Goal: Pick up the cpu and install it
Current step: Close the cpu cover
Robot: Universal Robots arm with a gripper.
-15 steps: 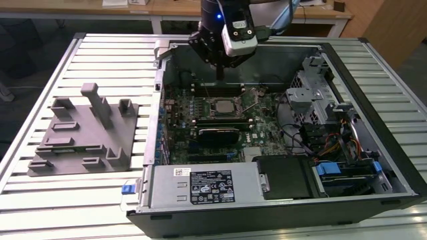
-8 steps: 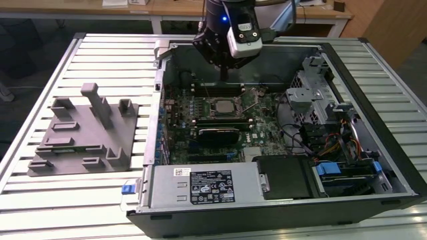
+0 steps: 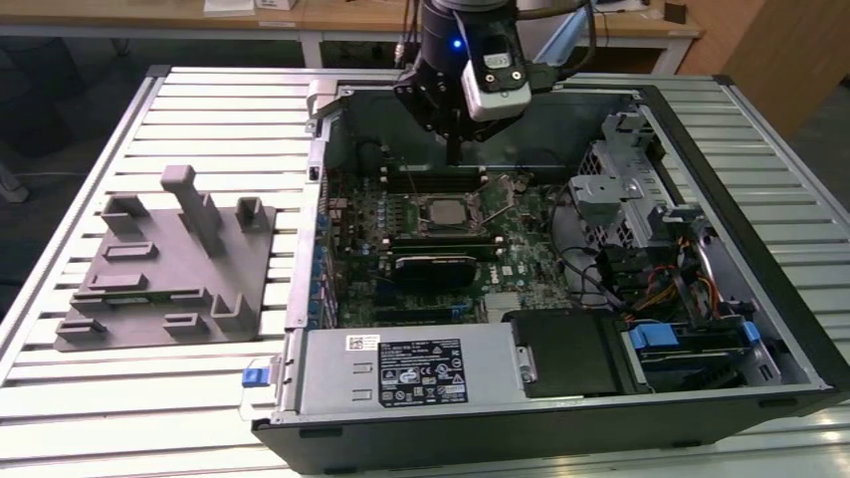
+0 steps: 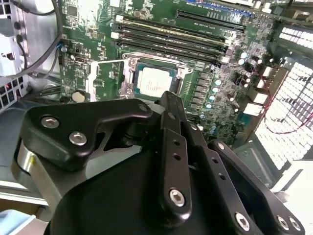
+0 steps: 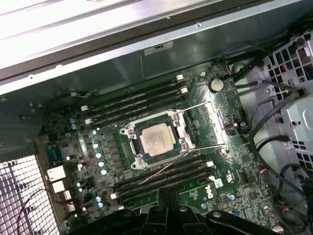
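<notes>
grey fixture on bench at the exterior view's left, open computer case beside it, cpu lying flat in motherboard socket mid-case, gripper hanging above cpu, not touching, fingers closed together, holding nothing

second wrist view: claw body blocks all the mobo on its near side. cpu corner closest to the claw sits behind its tip. first wrist view: claw mostly cut off by the pic edge, and it covers part of the ram slots nearest it. exterior view: arm cut off at the top edge. pc case side farthest from the claw is clipped too. cpu near the claw is too small to tell if it's seated flat.
</notes>
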